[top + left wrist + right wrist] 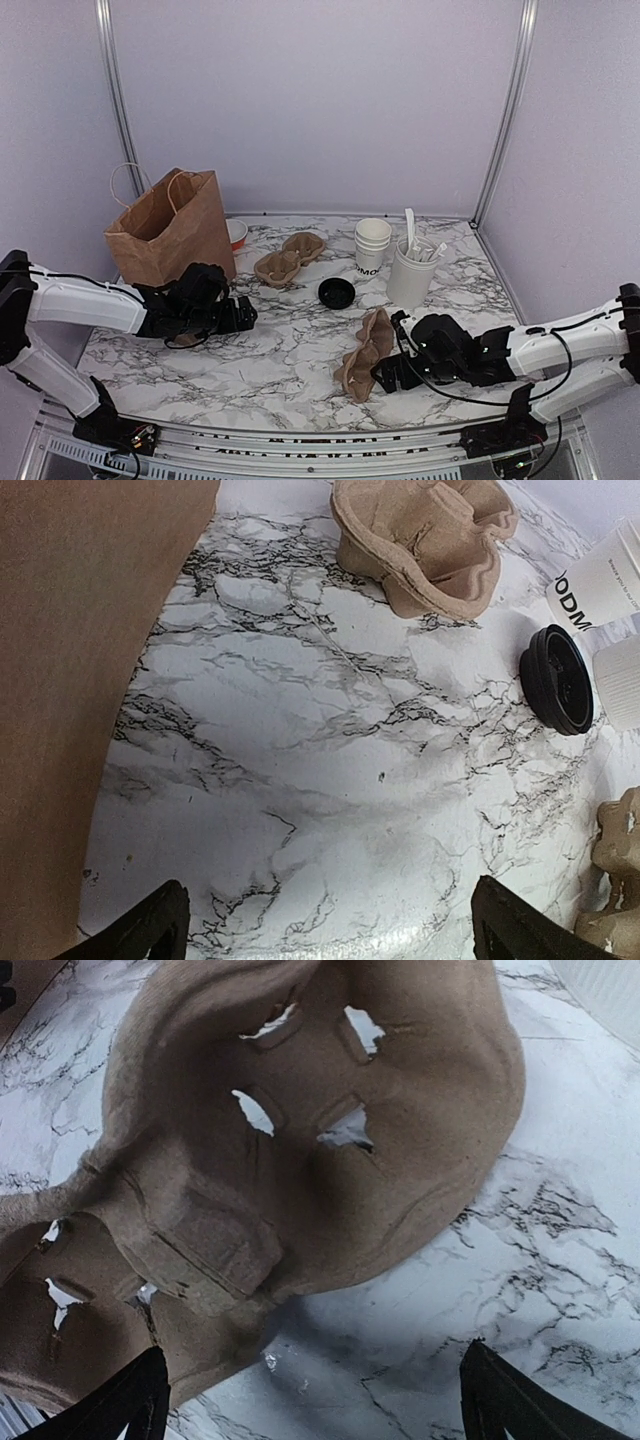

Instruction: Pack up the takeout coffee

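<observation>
The takeout coffee's white paper cup [371,247] with dark lettering stands at the back of the table, seemingly in a short stack, also in the left wrist view [598,586]. Its black lid [336,292] lies apart on the marble in front of it [558,678]. My left gripper [247,313] hovers low beside the brown paper bag [170,237], open with only bare marble between its fingers [325,932]. My right gripper [384,377] is open [310,1405] right at the edge of a brown pulp cup carrier [300,1140], holding nothing.
The bag [70,680] fills the left of the left wrist view. A second pulp carrier [290,258] lies mid-back. A larger white cup of utensils [412,272] stands right of the lettered cup. A small red-banded bowl [237,233] sits behind the bag.
</observation>
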